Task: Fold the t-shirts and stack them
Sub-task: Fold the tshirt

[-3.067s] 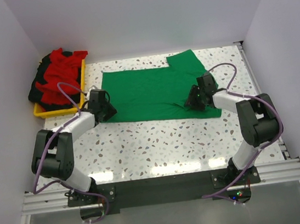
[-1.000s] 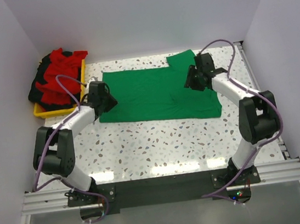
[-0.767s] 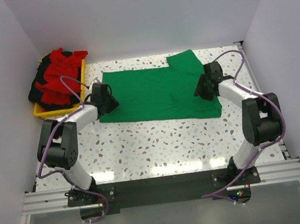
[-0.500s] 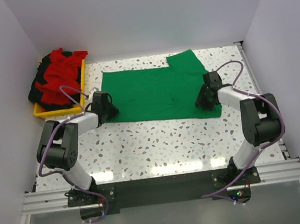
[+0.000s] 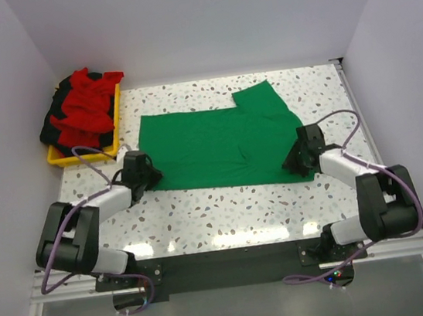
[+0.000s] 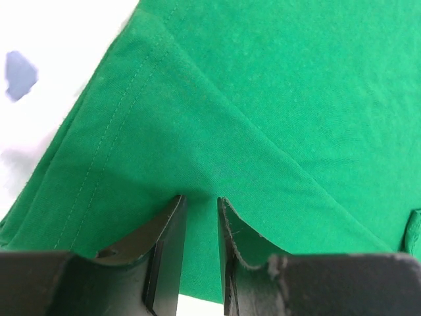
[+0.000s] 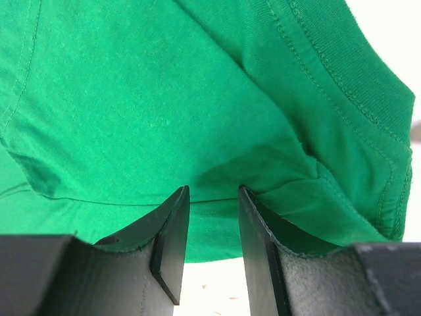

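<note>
1. Closest to the arm bases, the speckled table (image 5: pixel 226 210) is bare up to the near edge of the green t-shirt (image 5: pixel 218 145).
2. The left gripper (image 6: pixel 200 201) sits low at the shirt's near-left corner. Its jaws are drawn in to a narrow gap and pinch a raised fold of green cloth, with a crease running away from the fingertips. The stitched hem (image 6: pixel 112 125) lies just to the left of them.
3. The right gripper (image 7: pixel 214 191) is at the near-right corner, its jaws likewise narrowed onto a pucker of the same shirt. The ribbed collar (image 7: pixel 342 72) curves just to its right.
4. The green t-shirt lies spread flat in the middle of the table, between the two grippers. Its long axis runs left to right across the table, with the hem end to the left and the neck end to the right. Shallow wrinkles fan out from the right-hand grip.
5. Farther back, one short sleeve (image 5: pixel 254 99) juts away from the arms at the shirt's far-right corner.
6. At the far left, against the wall and well apart from the green shirt, a yellow tray (image 5: pixel 59 156) holds a crumpled red t-shirt (image 5: pixel 84 105) heaped on a dark t-shirt (image 5: pixel 52 128). Both spill over the tray's rim.
</note>
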